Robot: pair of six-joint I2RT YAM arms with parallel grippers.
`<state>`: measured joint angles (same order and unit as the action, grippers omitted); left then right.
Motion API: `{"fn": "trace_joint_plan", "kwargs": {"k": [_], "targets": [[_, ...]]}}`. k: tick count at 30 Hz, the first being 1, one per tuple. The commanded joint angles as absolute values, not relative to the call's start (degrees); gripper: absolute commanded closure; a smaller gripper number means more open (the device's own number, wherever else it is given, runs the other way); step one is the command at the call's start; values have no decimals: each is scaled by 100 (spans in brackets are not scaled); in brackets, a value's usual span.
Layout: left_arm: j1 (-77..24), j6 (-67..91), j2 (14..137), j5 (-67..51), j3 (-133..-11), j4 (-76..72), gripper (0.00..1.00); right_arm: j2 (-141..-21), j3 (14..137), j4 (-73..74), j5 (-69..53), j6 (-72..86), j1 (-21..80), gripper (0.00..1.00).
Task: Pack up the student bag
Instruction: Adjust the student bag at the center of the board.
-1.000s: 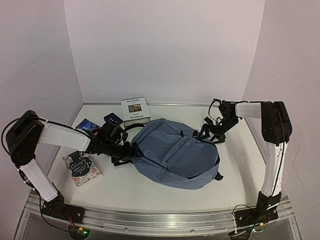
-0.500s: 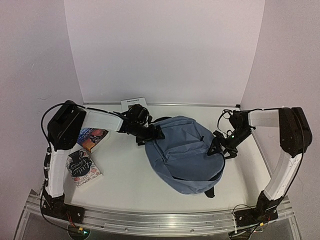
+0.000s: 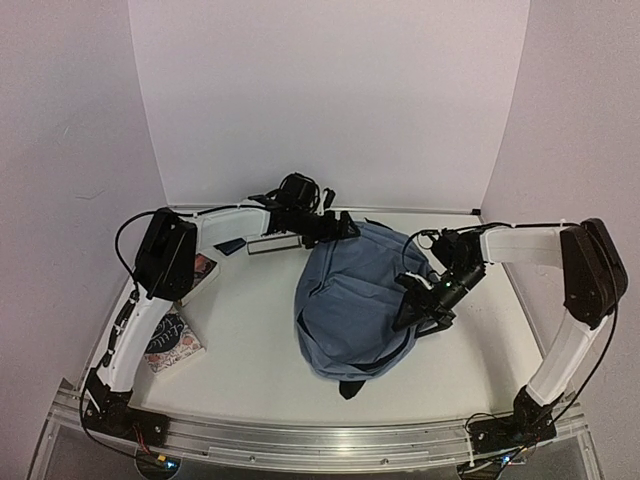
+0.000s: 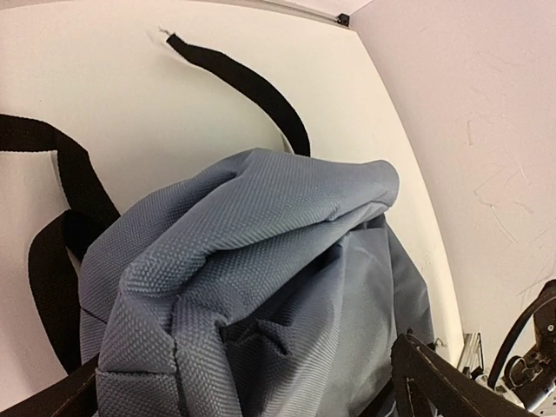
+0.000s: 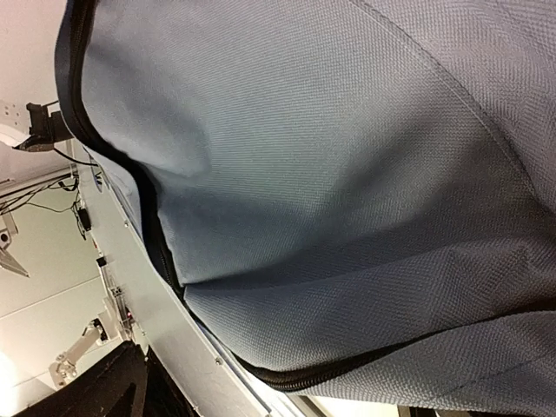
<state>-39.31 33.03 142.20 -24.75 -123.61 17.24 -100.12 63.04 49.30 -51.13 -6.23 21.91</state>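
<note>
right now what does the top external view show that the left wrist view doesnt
Only top external: both arms whole, the right end effector at the right edge of the student bag, and a patterned book beside the left arm. Only left wrist: the bag's weave up close, bunched between the wide-spread fingers of the left end effector, and a black strap lying on the table behind it. Both: the slate-blue bag on the white table.
</note>
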Motion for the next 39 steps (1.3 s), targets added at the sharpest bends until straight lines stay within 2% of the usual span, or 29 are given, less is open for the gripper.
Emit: {"fn": "trace_joint_plan", "kwargs": {"k": [1, 6, 11, 15, 23, 28, 35, 39], "targets": [[-4017, 3116, 13262, -2541, -11978, 2121, 0, -9396, 6844, 4642, -4853, -960, 2164, 2], [-3911, 3167, 11880, -1860, -10349, 2069, 0, -9193, 7211, 4667, -3475, -1157, 1921, 2], [-3916, 3452, 11045, -1715, -9082, 2131, 0, -9783, 7973, 4835, -3214, -1108, 1417, 2], [-3925, 3753, 10589, -1933, -7921, 1598, 0, -10320, 8466, 5008, -3244, -1156, 1123, 2], [-3970, 4092, 10750, -2085, -7490, 1173, 2, -10833, 8363, 5067, -3502, -1217, 1100, 2], [-4063, 4525, 10713, -2272, -6904, 374, 6, -10876, 7955, 5065, -3788, -1298, 1099, 3], [-4048, 4003, 11988, -2591, -8318, 378, 12, -10325, 6786, 5075, -4618, -1530, 1128, 5], [-3900, 3319, 13039, -2547, -10457, 1446, 11, -9933, 6561, 5342, -5066, -1746, 1353, 4]]}}
